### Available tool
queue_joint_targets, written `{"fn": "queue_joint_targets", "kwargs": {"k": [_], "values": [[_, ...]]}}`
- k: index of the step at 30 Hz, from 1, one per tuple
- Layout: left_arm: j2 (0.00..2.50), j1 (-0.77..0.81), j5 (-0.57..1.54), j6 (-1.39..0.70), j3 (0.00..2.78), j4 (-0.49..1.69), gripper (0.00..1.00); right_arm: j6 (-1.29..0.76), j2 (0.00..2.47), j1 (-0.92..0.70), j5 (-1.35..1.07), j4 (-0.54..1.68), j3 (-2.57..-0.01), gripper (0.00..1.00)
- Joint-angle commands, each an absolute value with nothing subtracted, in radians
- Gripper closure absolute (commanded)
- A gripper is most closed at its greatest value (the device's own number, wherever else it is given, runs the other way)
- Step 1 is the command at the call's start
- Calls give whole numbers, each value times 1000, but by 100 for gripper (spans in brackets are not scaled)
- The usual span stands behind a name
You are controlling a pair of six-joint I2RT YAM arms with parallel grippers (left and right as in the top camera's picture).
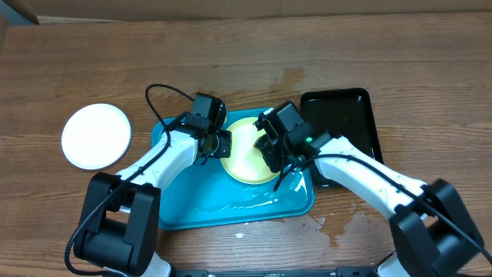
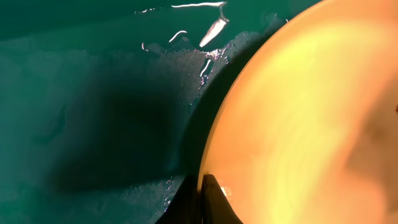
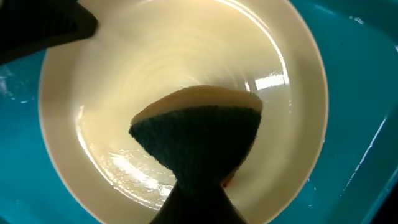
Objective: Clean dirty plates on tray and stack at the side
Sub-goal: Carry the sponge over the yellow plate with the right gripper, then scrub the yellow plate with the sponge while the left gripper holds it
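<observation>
A pale yellow-green plate (image 1: 244, 158) lies on the turquoise tray (image 1: 231, 204). My left gripper (image 1: 221, 145) is shut on the plate's left rim; in the left wrist view the two jaws pinch the edge of the plate (image 2: 298, 112) at the bottom, gripper (image 2: 203, 193). My right gripper (image 3: 198, 190) is shut on a sponge (image 3: 199, 134), its dark green scouring side and yellow edge resting on the wet plate (image 3: 180, 56). From overhead the right gripper (image 1: 274, 156) sits over the plate's right half. A white plate (image 1: 96, 136) lies on the table to the left of the tray.
A glossy black tray (image 1: 342, 115) lies right of the turquoise one, behind the right arm. Water films the turquoise tray floor (image 2: 93, 93), and wet patches mark the wooden table (image 1: 327, 223) near its front right corner. The left gripper's dark body (image 3: 43, 25) shows in the right wrist view.
</observation>
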State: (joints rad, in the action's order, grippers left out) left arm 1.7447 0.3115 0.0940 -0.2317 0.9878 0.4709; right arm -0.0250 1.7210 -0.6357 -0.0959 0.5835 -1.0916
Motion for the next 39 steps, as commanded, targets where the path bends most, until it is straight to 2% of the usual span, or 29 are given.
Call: {"fn": "queue_joint_targets", "kwargs": {"k": [1, 3, 4, 6, 10, 19, 26, 33, 37, 39], "values": [[1745, 308, 99, -206, 977, 469, 96, -19, 1744, -641, -91, 576, -1085, 91], [1745, 308, 99, -206, 977, 468, 96, -19, 1747, -641, -111, 576, -1085, 73], [1745, 308, 99, -206, 977, 468, 96, -19, 1747, -641, -118, 574, -1085, 56], [1745, 308, 99, -206, 977, 467, 96, -17, 1747, -641, -112, 571, -1085, 31], [1745, 308, 99, -206, 977, 470, 96, 36, 1747, -641, -54, 573, -1086, 24], [1745, 308, 99, -206, 977, 474, 96, 38, 1747, -686, -31, 650, -1084, 27], [1745, 308, 99, -206, 977, 474, 96, 27, 1795, -756, 45, 619, -1066, 31], [1745, 308, 99, -206, 977, 474, 96, 23, 1814, -758, 76, 619, -1066, 52], [1745, 308, 99, -206, 977, 474, 96, 10, 1814, -758, 78, 618, -1066, 58], [1745, 308, 99, -206, 977, 474, 96, 7, 1814, -758, 78, 618, -1066, 65]]}}
